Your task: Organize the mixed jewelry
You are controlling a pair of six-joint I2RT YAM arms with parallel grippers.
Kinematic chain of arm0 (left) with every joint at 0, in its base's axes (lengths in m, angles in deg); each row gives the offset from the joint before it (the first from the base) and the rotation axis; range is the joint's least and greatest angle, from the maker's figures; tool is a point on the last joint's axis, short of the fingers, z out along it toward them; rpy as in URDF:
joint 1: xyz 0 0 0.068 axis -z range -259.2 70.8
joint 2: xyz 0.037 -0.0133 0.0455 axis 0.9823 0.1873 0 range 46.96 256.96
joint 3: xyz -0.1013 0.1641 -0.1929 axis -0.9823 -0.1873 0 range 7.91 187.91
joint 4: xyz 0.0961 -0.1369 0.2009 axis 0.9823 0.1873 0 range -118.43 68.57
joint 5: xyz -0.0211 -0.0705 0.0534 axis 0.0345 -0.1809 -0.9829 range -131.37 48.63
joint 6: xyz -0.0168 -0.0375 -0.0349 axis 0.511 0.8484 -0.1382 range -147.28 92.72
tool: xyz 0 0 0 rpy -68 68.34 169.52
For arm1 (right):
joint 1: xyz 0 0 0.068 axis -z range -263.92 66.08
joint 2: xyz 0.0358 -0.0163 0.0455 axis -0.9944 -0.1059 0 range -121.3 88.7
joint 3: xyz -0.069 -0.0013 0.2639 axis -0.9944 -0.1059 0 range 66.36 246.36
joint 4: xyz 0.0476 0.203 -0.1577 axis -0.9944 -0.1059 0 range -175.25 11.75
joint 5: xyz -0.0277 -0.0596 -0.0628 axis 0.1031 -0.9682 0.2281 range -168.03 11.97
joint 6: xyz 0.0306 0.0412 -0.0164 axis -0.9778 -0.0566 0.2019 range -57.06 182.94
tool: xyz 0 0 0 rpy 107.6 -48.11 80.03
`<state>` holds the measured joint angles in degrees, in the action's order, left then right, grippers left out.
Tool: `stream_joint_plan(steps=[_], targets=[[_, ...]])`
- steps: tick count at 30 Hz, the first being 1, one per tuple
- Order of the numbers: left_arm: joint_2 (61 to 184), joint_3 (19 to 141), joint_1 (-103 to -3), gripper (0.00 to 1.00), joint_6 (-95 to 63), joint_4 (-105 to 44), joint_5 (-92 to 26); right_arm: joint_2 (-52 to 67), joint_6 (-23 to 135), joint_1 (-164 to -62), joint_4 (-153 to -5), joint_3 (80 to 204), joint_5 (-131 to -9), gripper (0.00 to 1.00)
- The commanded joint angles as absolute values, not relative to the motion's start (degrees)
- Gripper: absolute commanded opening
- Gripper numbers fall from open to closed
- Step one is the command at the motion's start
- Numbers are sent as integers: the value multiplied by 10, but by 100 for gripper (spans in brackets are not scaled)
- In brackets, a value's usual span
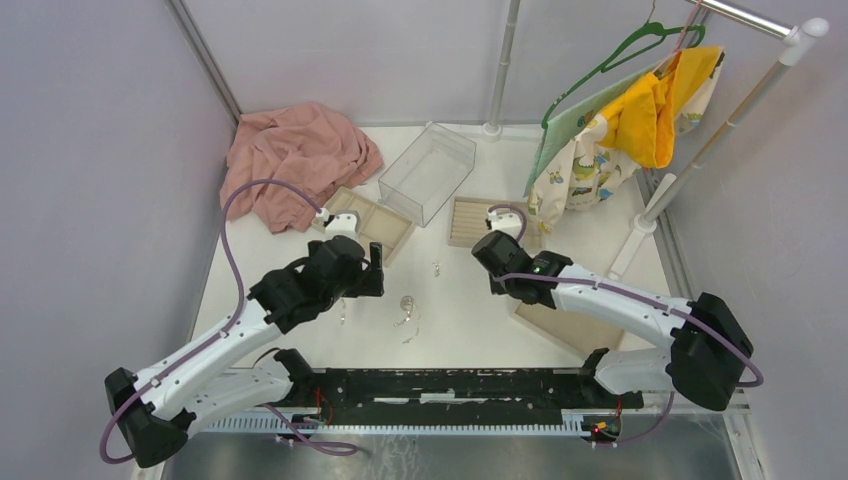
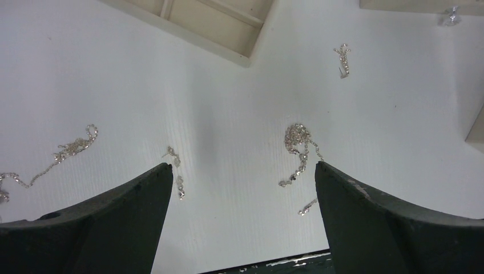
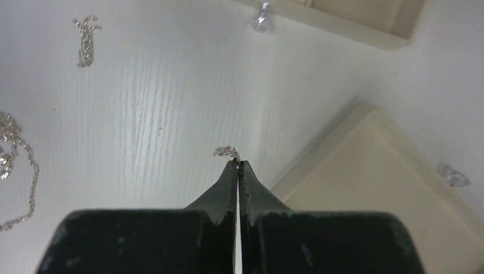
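jewelry (image 2: 297, 142): silver | tray (image 1: 387, 226): beige | cloth (image 1: 300, 160): pink | table (image 1: 470, 320): white | garment (image 1: 650, 120): yellow

Tiny piece (image 3: 226, 152) at claw (image 3: 238, 164) tip, perhaps earring.

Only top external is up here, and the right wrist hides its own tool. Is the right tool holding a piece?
Observer: Yes. In the right wrist view the right tool is shut, with a tiny sparkly piece pinched at the very tips.
Operator: Is it over a tray?
Observer: Not squarely. The white table lies below the tips, and a beige tray has its corner just beside them.
Operator: Left tool holding anything?
Observer: No. The left wrist view shows the left tool wide open and empty, with a coiled chain lying on the table below it.
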<state>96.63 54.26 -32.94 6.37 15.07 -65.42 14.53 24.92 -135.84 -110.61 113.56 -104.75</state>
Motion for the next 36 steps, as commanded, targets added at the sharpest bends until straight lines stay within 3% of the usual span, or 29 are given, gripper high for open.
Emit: stream_joint_plan(steps=[1,24,36], targets=[[960,575,-327,100,88,155,-704,166,301,-1311,-1108,1173,-1065,0],[936,587,-327,100,139,184,-720,4,416,-1126,-1009,1254,-1038,0],[931,588,-327,100,128,190,-732,-57,444,-1099,-1000,1281,-1027,0]])
